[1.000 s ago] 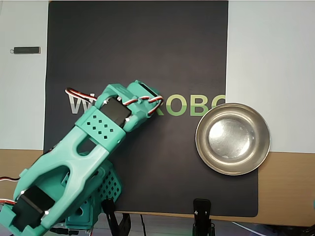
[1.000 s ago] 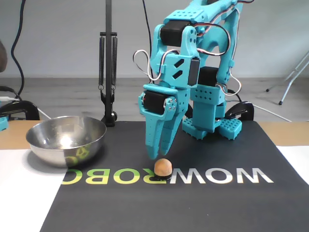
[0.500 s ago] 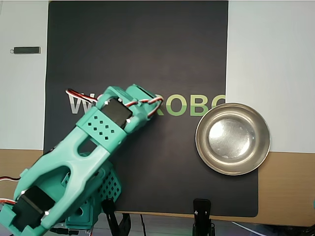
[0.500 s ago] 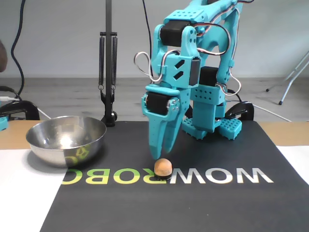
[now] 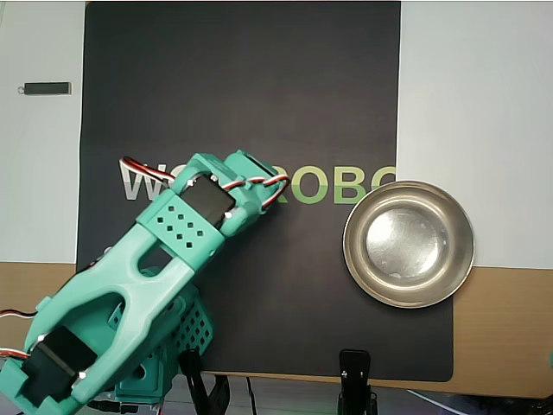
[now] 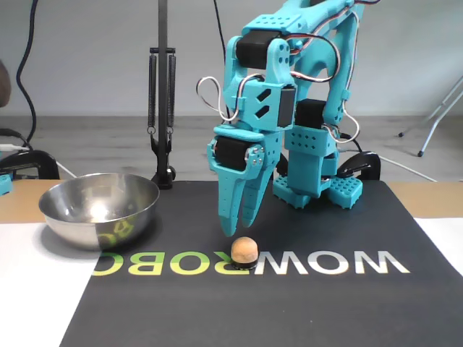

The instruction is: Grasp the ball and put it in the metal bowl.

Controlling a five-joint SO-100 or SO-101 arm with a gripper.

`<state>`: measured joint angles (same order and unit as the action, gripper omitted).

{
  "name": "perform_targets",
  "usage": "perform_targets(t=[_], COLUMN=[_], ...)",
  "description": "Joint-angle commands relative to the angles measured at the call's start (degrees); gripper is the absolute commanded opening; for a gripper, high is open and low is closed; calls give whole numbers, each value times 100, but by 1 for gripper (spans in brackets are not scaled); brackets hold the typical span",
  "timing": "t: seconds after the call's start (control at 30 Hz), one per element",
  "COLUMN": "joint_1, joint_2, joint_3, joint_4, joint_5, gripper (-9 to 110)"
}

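Note:
In the fixed view the small peach-orange ball rests on a little black base on the dark mat, between printed letters. My teal gripper points straight down, its tips just above the ball and slightly to its left. The fingers stand close together with nothing between them. The metal bowl sits at the mat's left edge in that view. In the overhead view the bowl lies at the right. There my arm covers both the ball and the fingertips.
The black mat carries large printed letters, with white sheets on either side. A small dark bar lies at the upper left in the overhead view. A black clamped stand rises behind the bowl. The arm's base stands behind the ball.
In the fixed view the gripper has shifted slightly to the left above the ball. The ball and the bowl have stayed put.

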<state>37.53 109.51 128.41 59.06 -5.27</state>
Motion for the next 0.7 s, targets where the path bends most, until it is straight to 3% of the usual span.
perform_targets(t=[0.0, 0.67], joint_1=[35, -26], joint_2=[114, 62], joint_3=[-35, -9], joint_4=[-176, -237], joint_5=[26, 35], gripper=[46, 46])
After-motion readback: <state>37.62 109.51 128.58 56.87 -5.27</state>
